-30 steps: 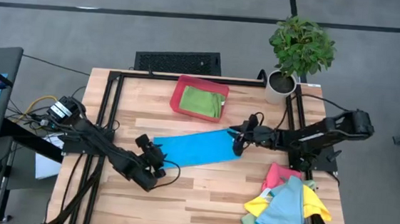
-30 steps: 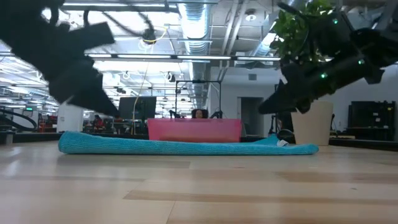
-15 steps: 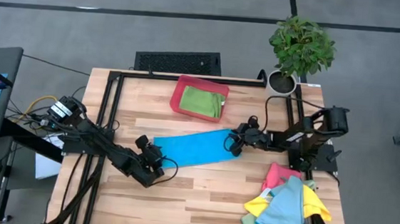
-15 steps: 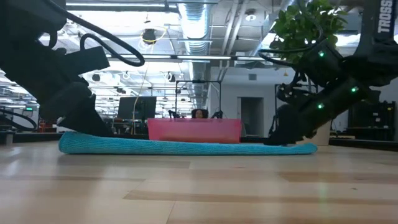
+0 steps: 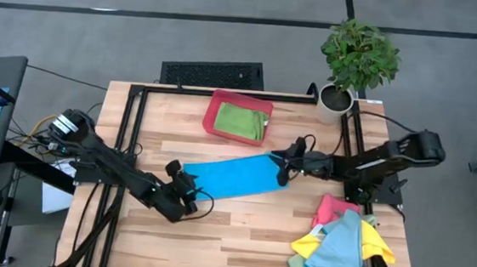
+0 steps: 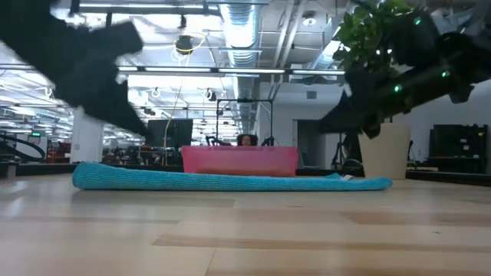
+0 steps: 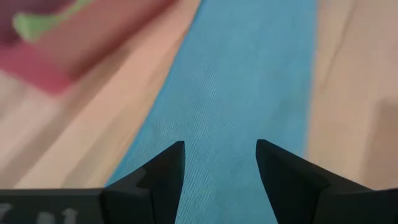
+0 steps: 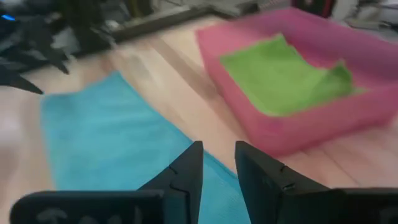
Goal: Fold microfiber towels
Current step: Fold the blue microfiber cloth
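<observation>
Both sets of jaws stand parted and hold nothing. Your left gripper [image 5: 185,183] hangs just above the left end of the light blue towel [image 5: 233,176], and its wrist view shows the two fingers [image 7: 163,171] spread with bare cloth lying flat between and beyond them. Your right gripper [image 5: 283,164] hangs over the towel's right end, fingers [image 8: 186,168] set a narrow gap apart, nothing pinched. In the low view both arms clear the cloth, which lies flat along the table [image 5: 240,227].

That light blue towel sits mid-table as a long narrow strip running left to right, so you can judge it already folded once lengthwise; the layers are too thin to count. With one gripper at each short end, the likely reason for this stance is a second fold: one end gets picked up and carried over to the other. Which end goes first, you cannot tell.

Just beyond the strip, on the far side, the red tray [image 5: 214,119] holds a green towel [image 5: 243,123], folded and lying inside the walls. You can read that as the place for finished work, close enough that the strip needs only a short carry once it is square.

At the near right corner the unfolded towels [image 5: 336,244] lie heaped, pink, yellow, light blue and green overlapping, partly off the table edge. They stay well apart from the work area so nothing snags. A potted plant [image 5: 355,62] stands at the far right corner, clear of both arms.
</observation>
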### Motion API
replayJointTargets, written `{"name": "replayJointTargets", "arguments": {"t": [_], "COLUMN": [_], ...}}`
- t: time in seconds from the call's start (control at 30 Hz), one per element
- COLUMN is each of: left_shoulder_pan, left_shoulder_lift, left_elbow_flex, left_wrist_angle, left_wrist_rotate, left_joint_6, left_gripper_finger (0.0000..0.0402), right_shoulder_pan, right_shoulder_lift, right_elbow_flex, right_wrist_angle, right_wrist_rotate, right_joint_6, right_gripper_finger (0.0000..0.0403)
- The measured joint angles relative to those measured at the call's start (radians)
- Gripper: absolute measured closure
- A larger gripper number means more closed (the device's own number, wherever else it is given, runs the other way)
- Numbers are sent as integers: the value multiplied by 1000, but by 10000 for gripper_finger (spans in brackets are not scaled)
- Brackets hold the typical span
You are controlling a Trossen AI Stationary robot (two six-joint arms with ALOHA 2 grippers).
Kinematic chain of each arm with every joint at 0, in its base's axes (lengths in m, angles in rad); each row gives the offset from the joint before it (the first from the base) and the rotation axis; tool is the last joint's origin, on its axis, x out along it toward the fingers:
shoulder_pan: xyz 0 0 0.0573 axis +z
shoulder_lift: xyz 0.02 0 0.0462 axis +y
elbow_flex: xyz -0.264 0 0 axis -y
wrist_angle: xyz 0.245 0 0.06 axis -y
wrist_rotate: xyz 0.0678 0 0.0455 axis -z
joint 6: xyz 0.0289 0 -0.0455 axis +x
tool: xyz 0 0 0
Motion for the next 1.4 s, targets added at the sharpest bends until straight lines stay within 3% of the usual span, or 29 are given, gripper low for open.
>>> {"name": "replayJointTargets", "arguments": {"t": [0.17, 0.3, 0.57, 0.87, 1.07, 1.23, 1.4], "left_shoulder_pan": [-34, -97, -196, -204, -208, -205, -206], "left_shoulder_lift": [-114, -121, 12, 223, 234, 185, 83], "left_elbow_flex": [-5, -51, -152, -143, -142, -144, -144], "left_wrist_angle": [39, 130, 273, 296, 307, 306, 307], "left_wrist_rotate": [-23, 2, -56, -42, -45, 4, -10], "left_joint_6": [32, -11, -231, -395, -414, -383, -320], "left_gripper_finger": [210, 210, 210, 210, 210, 210, 210], "right_shoulder_pan": [67, 114, 147, 146, 146, 146, 146], "right_shoulder_lift": [33, 106, 255, 331, 383, 352, 247], "right_elbow_flex": [1, 0, -1, 1, 2, -1, -1], "right_wrist_angle": [1, 19, 109, 118, 128, 113, 117], "right_wrist_rotate": [1, 3, 34, 34, 40, 34, 34], "right_joint_6": [4, 31, 60, 103, 121, 98, 57], "right_gripper_finger": [282, 282, 282, 282, 282, 282, 282]}}
